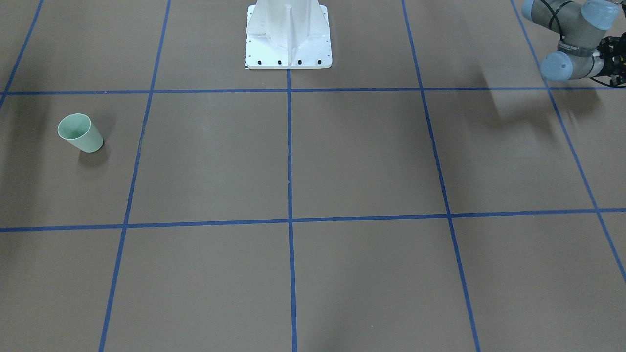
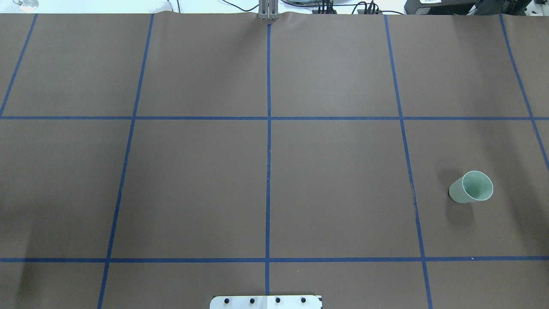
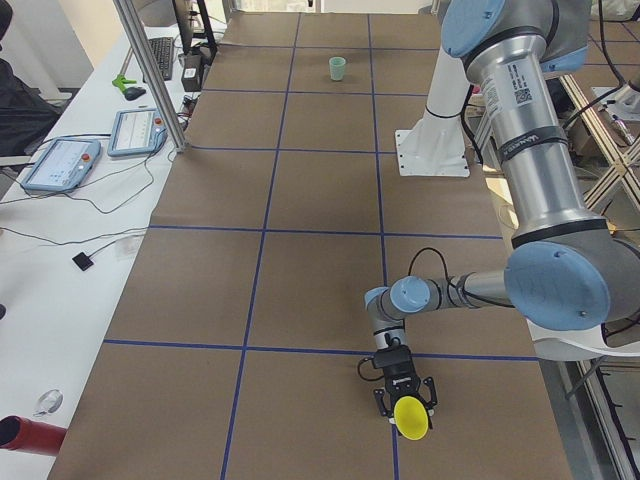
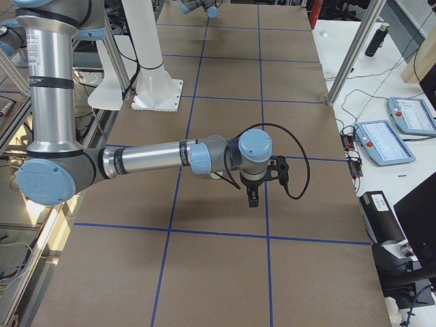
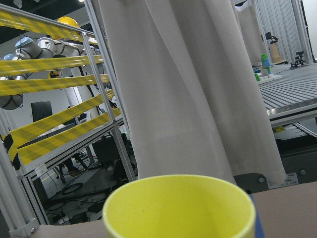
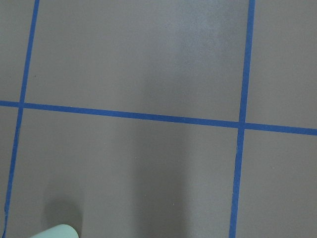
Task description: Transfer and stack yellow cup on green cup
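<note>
Left gripper (image 3: 405, 407) hangs low over the table (image 2: 334, 193) at the robot's left end, with the yellow cup (image 3: 411, 418) between its fingers. From the side view alone I cannot tell whether the fingers actually press on it. The cup is bright yellow, plain and unmarked. It is held upright, with its round mouth facing up. In the left wrist view its yellow rim fills the bottom of the picture. The green cup (image 1: 80, 133) is pale mint, plain and tapered, wider at the rim. It stands upright on the table with its mouth up, far off on the robot's right side, inside one square of the blue tape grid. The right gripper (image 4: 253, 199) points down above the table in that area; how wide it stands I cannot tell.
</note>
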`<state>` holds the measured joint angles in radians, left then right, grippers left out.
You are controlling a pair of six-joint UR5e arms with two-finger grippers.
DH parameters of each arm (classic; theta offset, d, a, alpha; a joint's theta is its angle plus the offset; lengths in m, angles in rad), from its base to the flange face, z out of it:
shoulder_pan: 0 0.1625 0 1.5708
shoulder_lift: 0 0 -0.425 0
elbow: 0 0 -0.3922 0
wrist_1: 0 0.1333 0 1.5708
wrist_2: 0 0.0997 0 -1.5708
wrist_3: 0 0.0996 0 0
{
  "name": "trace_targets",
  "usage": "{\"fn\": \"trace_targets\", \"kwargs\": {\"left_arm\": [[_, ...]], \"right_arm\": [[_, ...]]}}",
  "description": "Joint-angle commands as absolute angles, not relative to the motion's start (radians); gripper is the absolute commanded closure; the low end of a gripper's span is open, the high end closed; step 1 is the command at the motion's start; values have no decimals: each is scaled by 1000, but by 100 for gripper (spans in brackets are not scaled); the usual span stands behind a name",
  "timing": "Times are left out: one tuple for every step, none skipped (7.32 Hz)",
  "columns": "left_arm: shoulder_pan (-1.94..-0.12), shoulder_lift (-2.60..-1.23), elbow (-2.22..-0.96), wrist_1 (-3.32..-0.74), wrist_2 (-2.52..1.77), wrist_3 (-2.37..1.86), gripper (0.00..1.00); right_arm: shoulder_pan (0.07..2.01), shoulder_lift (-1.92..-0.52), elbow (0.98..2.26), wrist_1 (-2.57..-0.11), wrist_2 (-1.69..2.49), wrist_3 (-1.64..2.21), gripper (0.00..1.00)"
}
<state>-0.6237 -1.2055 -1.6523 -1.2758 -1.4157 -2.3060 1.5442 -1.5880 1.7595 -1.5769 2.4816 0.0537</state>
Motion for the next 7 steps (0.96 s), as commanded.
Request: {"fn": "trace_targets", "kwargs": {"left_arm": [[-993, -1477, -1655, -1287, -1171, -1926, 87], [-1015, -1559, -1658, -1299, -1169, -1826, 100], [-1052, -1688, -1655, -1365, -1172, -1687, 100], [-1049, -1780, -1640, -1420, -1173, -1598, 100], [-1048, -1864, -1632, -1463, -1173, -1504, 100], [-1043, -1909, -1641, -1517, -1180, -1414, 100], [-1036, -1925, -1657, -1681, -1228, -1287, 100]], "right_arm": [[1537, -1589, 1755, -1578, 2480, 54, 0], [1537, -1591, 1753, -1580, 2479, 54, 0], [1537, -1591, 1750, -1580, 2476, 54, 0], [1537, -1589, 1749, -1592, 2470, 57, 0], [1537, -1582, 1752, -1614, 2467, 61, 0], [1537, -1575, 1752, -1615, 2465, 64, 0], [1513, -1553, 1746, -1618, 2464, 96, 0]]}}
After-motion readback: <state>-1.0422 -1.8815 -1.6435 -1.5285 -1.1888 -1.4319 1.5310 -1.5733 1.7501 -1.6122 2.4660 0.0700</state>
